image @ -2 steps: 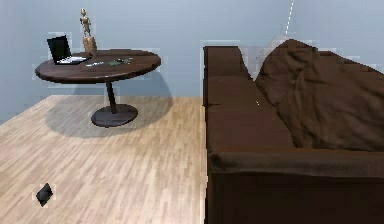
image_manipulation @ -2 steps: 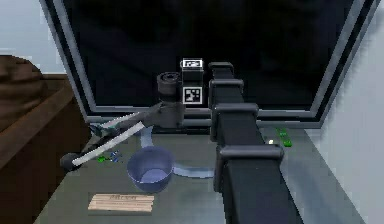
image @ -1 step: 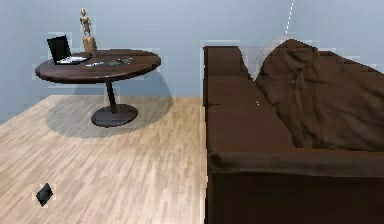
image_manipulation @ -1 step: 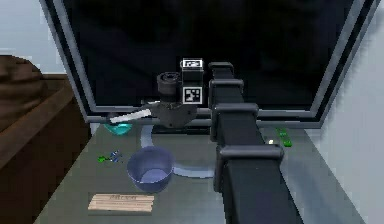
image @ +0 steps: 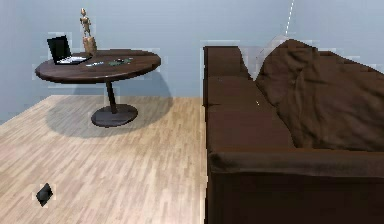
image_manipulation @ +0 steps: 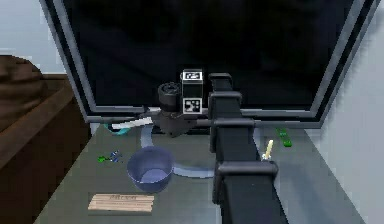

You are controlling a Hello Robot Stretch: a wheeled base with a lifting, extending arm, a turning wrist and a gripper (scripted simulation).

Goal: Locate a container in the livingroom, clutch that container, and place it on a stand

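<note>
A blue bowl sits on a grey stand top in the arm side view, left of the dark arm bar. My gripper reaches to the left just beyond the bowl, over the stand's back part and in front of a big dark screen. Since the stand's surface lies behind the fingers, I cannot tell whether it holds anything.
On the stand lie a flat wooden piece, a small green and blue bit, a yellow stick and a green item. The forward view has a brown sofa, a round dark table with a statuette, and a small dark object on the wood floor.
</note>
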